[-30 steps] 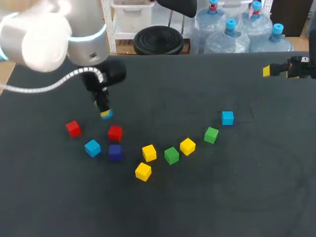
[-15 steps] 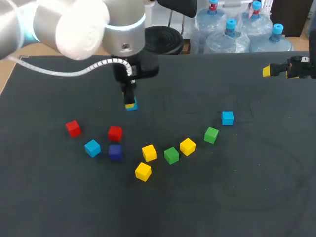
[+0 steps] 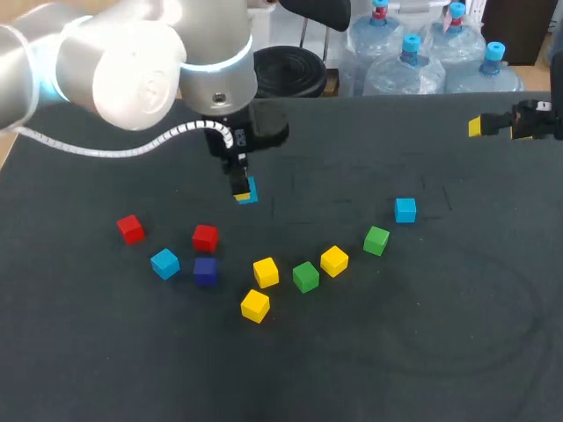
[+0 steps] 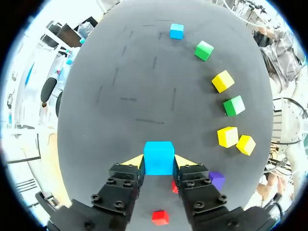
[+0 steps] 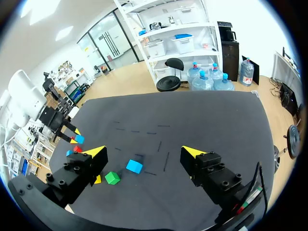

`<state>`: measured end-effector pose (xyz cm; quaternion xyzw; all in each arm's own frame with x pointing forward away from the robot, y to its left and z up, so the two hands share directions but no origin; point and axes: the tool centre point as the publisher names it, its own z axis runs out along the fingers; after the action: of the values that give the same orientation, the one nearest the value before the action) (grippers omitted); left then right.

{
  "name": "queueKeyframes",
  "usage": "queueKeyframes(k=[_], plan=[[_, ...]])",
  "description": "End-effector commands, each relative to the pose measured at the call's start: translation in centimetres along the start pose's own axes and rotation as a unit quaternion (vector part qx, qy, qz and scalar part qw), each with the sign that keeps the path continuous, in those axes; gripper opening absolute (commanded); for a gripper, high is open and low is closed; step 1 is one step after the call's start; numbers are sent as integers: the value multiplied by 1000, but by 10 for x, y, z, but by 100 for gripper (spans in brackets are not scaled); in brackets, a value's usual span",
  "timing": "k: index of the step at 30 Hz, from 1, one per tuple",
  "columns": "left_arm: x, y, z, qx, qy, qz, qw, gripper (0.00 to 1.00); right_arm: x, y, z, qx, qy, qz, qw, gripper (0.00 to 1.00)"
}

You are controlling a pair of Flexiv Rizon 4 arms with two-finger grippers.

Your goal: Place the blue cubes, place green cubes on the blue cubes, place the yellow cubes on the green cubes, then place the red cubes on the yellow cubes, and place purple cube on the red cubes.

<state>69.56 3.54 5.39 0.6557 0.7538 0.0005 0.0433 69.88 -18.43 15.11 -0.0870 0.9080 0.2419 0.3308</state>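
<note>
Grip: blue cube (image 4: 159, 158) pinched from both sides between yellow tips of left tool (image 4: 159, 166), narrow gap, over table (image 4: 125, 72). Ahead and off to one side, arc of loose cubes: second blue cube (image 4: 176, 31) farthest, then green cubes (image 4: 204, 50) and yellow cubes (image 4: 223, 81) mixed. Under the tool, purple cube (image 4: 216, 179) and red cubes (image 4: 160, 217). On other arm, right tool (image 5: 143, 153): gapes wide, holds nothing, well apart from all cubes.
</note>
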Motion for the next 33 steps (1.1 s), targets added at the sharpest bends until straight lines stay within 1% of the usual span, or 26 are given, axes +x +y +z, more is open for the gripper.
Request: queueKeyframes(k=[1,4,5,6,7,8,11,14,17,19,21,23,29,33], plan=[[1,-1,-1,0,-1,1,1000,0,0,-1,1,-1,0,0,1000,100],[1,-1,-1,0,-1,1,1000,0,0,-1,1,-1,0,0,1000,100],[-7,-1,-1,2,7,26,1000,0,0,-1,1,-1,0,0,1000,100],[-15,-2,0,8,18,44,999,0,0,-1,1,-1,0,0,1000,100],[-23,-4,3,16,20,57,998,0,0,-1,1,-1,0,0,1000,100],[-30,-6,5,19,10,70,997,0,0,-1,1,-1,0,0,1000,100],[-42,-9,12,32,-3,80,996,0,0,-1,1,-1,0,0,1000,100],[-51,-10,16,35,-12,77,996,0,0,-1,1,-1,0,0,1000,100],[-60,-9,19,41,10,68,997,0,0,-1,1,-1,0,0,1000,100],[-64,-10,22,41,16,66,997,0,0,-1,1,-1,0,0,1000,100],[-65,-12,26,46,28,60,997,0,0,-1,1,-1,0,0,1000,100],[-65,-12,29,49,24,56,997,0,0,-1,1,-1,0,0,1000,100],[-74,-12,31,54,36,57,996,0,0,-1,1,-1,0,0,1000,100],[-72,-15,36,59,35,44,997,0,0,-1,1,-1,0,0,1000,100]])
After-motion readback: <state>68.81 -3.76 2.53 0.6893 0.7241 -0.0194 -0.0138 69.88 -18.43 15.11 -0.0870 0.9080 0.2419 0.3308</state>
